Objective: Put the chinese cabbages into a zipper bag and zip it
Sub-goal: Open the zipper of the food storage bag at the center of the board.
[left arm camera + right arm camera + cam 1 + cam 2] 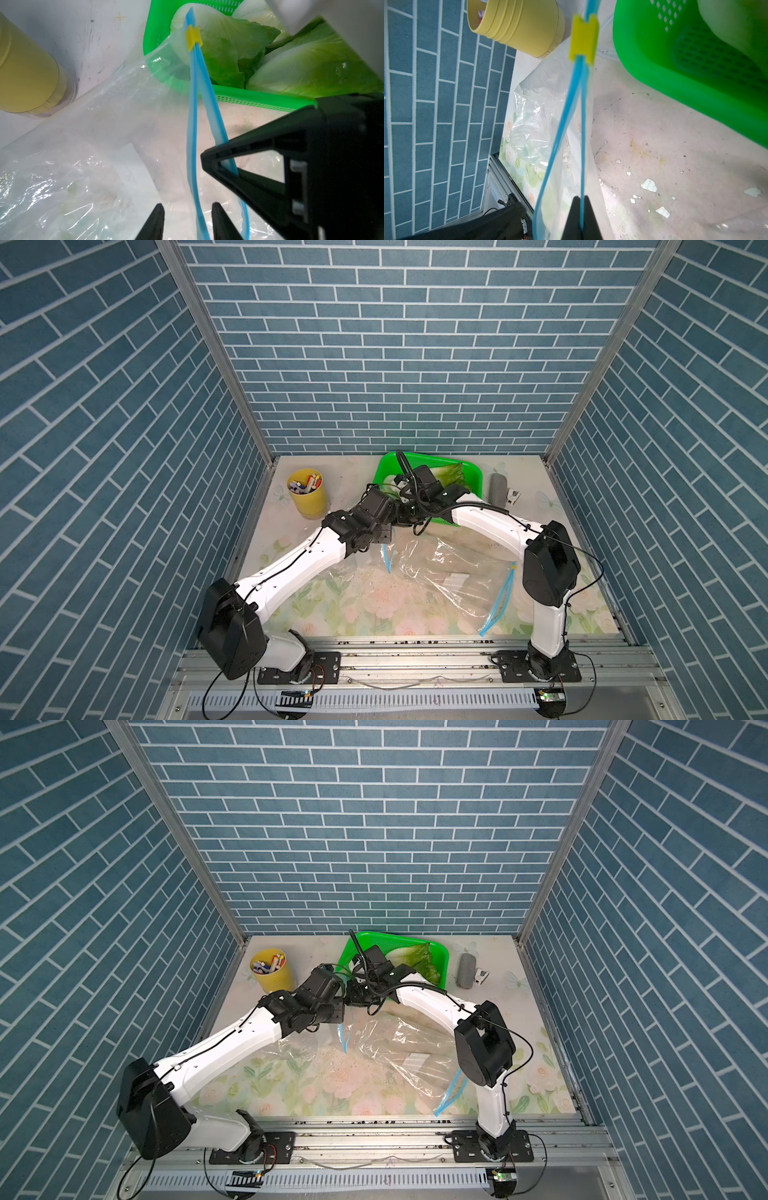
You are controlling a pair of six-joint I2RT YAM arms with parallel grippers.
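My right fingers (573, 226) were shut tight on one lip of the blue zip strip (582, 124), holding that edge of the clear plastic zipper bag (436, 572) up off the table (675, 145). My left fingers (155, 224) stood part open astride the other lip, which ran through the gap without being pinched, as far as I could see. The yellow slider (584, 37) sat at the far end of the strip, so the mouth was unzipped. The film looked thin, limp and slippery to me. I judged the strip the only stiff place worth gripping, one lip in each set of fingers. Just beyond the mouth lay the pale-green, white-based chinese cabbage heads (311, 68), all in the green plastic mesh basket (249, 97) and none in the bag. I reckoned them light, with crinkly leaves that would tear or bruise. The firm white base seemed the place to take hold, squeezed gently.
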